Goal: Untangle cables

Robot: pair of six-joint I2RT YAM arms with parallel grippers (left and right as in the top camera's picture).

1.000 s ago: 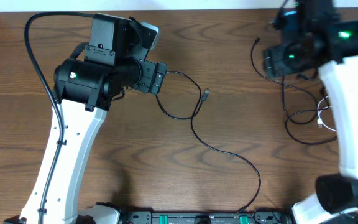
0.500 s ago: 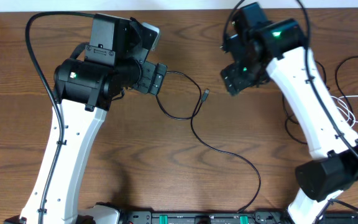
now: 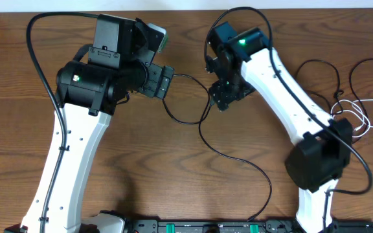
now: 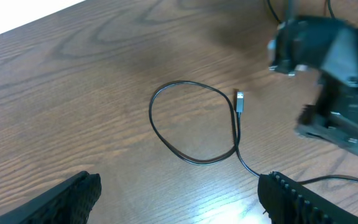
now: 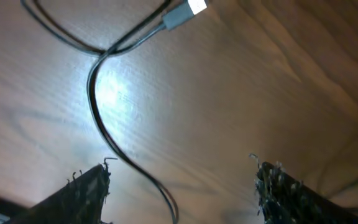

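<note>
A thin black cable (image 3: 188, 123) lies on the brown wood-grain table (image 3: 141, 155) between the two arms. In the left wrist view it makes one round loop (image 4: 155, 127) that crosses over itself. Its small grey, silver-tipped plug (image 4: 239, 99) rests flat just beside the crossing. From there the cable runs on across the wood towards the near edge of the table.

The right gripper (image 3: 224, 97) hangs directly over the plug end. Its two dark fingers (image 5: 86, 193) stand well apart. In the right wrist view the cable (image 5: 95, 93) passes on the table below the gap between them, and the plug (image 5: 182, 14) lies just ahead. Nothing is clamped between the jaws. The fingertips do not touch the wood.

The left gripper (image 3: 162, 81) sits at the far-left side of the loop. Its jaws are spread wide and hold nothing. In its own camera the two ribbed black fingertips (image 4: 73, 196) frame the bottom corners, and the loop lies on the table ahead of them, apart from both.

Well off to the right of the table, more thin black cords (image 3: 316, 63) and a thin white cord (image 3: 365, 120) lie in a loose, overlapping heap. Neither gripper touches them.
</note>
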